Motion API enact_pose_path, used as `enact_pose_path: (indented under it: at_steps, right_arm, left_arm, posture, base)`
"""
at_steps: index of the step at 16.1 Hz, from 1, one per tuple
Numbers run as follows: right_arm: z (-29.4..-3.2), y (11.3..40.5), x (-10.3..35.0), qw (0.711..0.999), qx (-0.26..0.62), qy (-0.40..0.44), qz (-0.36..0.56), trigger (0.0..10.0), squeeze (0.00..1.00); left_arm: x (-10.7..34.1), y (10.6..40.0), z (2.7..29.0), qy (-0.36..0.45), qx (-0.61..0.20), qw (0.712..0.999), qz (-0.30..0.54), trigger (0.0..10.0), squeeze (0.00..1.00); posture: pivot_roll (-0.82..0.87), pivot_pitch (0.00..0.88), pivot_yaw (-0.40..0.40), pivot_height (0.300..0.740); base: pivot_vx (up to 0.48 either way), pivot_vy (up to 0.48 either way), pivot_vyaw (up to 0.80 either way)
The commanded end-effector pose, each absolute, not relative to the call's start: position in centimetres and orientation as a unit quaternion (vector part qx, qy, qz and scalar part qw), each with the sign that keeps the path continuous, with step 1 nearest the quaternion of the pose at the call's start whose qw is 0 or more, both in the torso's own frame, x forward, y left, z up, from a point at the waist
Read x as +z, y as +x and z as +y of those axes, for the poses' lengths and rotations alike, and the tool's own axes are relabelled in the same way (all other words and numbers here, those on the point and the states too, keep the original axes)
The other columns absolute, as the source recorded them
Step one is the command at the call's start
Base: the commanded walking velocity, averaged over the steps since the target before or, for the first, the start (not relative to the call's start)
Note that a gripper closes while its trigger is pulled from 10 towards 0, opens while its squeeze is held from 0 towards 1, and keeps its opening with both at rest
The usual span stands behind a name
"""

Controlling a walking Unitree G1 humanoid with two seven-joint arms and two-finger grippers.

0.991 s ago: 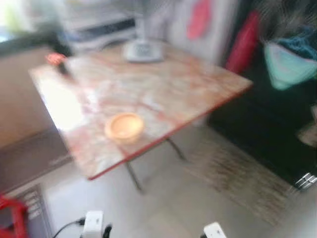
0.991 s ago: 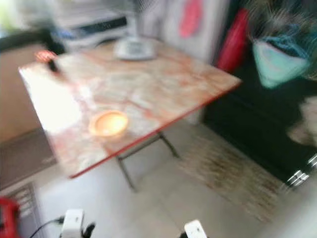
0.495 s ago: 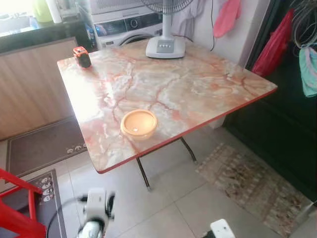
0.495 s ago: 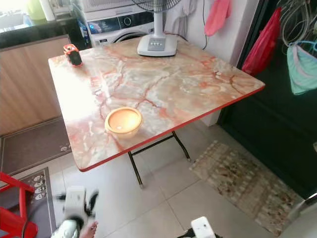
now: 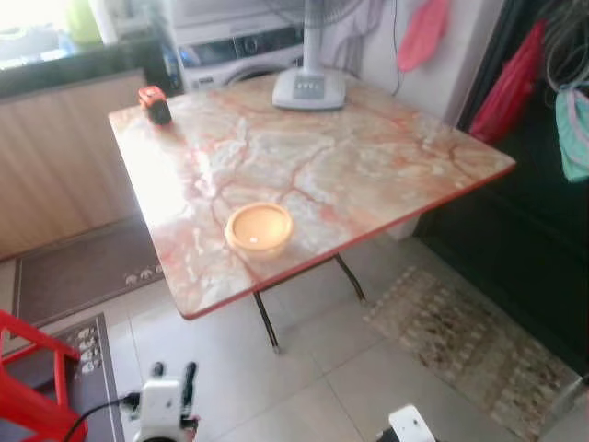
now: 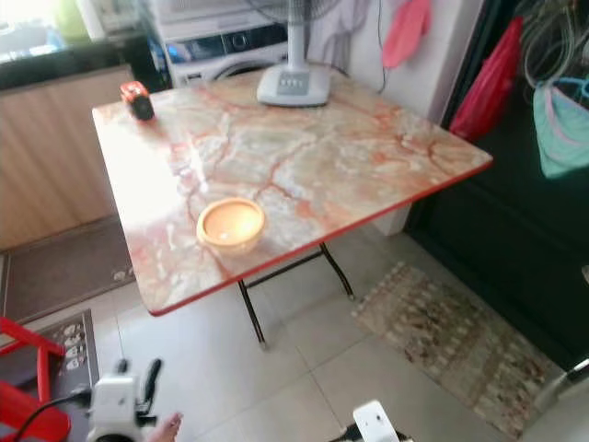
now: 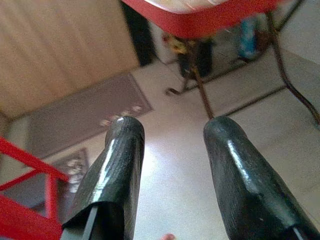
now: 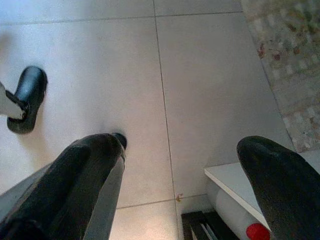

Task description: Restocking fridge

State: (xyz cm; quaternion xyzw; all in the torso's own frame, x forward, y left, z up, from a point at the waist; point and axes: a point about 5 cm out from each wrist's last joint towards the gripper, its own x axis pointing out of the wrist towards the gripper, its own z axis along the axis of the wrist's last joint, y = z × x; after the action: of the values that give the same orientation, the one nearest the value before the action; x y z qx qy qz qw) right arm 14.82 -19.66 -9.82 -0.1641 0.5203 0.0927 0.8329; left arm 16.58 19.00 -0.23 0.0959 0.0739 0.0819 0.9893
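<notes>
A marble-patterned folding table (image 5: 368, 157) with a red edge stands ahead. On it sit an orange bowl (image 5: 259, 228) near the front edge, an orange and black tape measure (image 5: 154, 104) at the far left corner, and a fan's base (image 5: 308, 89) at the back. My left gripper (image 5: 173, 371) hangs low over the tiled floor, short of the table, open with nothing between its fingers (image 7: 120, 150). My right gripper (image 8: 182, 150) points down at the floor tiles, open and holding nothing. The right wrist (image 5: 409, 425) shows at the bottom edge.
A washing machine (image 5: 239, 51) and a wooden counter front (image 5: 55, 157) stand behind the table. A dark doorway with hanging bags (image 5: 511, 87) is on the right, a patterned rug (image 5: 460, 341) before it. A red frame (image 5: 32, 387) and a mat (image 5: 83, 276) lie left.
The blurred view from a second ago has swung and settled on the table. My left wrist has risen, its fingers now pointing up toward the table.
</notes>
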Motion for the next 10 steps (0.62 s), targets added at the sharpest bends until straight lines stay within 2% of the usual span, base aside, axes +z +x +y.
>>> enact_pose_path:
  at_steps: [1, 4, 6, 7, 9, 10]
  right_arm:
    - [-19.5, 14.9, -9.8, 0.831, 0.098, -0.168, 0.521, 10.0, 0.0]
    - [-19.7, 15.0, -9.8, 0.833, 0.091, -0.167, 0.519, 10.0, 0.0]
    - [-20.2, 14.8, -9.7, 0.833, 0.082, -0.163, 0.522, 10.0, 0.0]
    - [-20.5, 14.5, -9.8, 0.829, 0.085, -0.169, 0.526, 10.0, 0.0]
    - [-20.5, 14.5, -9.8, 0.829, 0.083, -0.167, 0.527, 10.0, 0.0]
    - [-20.5, 14.7, -9.8, 0.831, 0.081, -0.163, 0.526, 10.0, 0.0]
  left_arm:
    - [1.3, 16.8, 19.9, 0.124, 0.106, 0.985, 0.045, 10.0, 0.0]
    - [5.3, 17.2, 21.4, 0.207, 0.137, 0.968, -0.045, 10.0, 0.0]
    - [8.1, 18.2, 20.7, 0.247, 0.115, 0.958, -0.09, 10.0, 0.0]
    - [10.5, 19.6, 19.9, 0.26, 0.095, 0.952, -0.133, 10.0, 0.0]
    - [12.2, 21.9, 18.8, 0.218, 0.068, 0.961, -0.154, 10.0, 0.0]
    - [13.3, 23.9, 18.4, 0.117, 0.09, 0.977, -0.156, 10.0, 0.0]
  posture:
    - [-0.01, 0.017, 0.025, 0.74]
    - [0.0, 0.018, 0.02, 0.74]
    - [0.0, 0.016, 0.018, 0.74]
    - [0.0, 0.015, 0.016, 0.74]
    - [0.0, 0.014, 0.016, 0.74]
    - [0.0, 0.012, 0.016, 0.74]
  base:
    - [0.0, 0.0, 0.0]
    - [0.0, 0.0, 0.0]
    - [0.0, 0.0, 0.0]
    - [0.0, 0.0, 0.0]
    - [0.0, 0.0, 0.0]
    - [0.0, 0.0, 0.0]
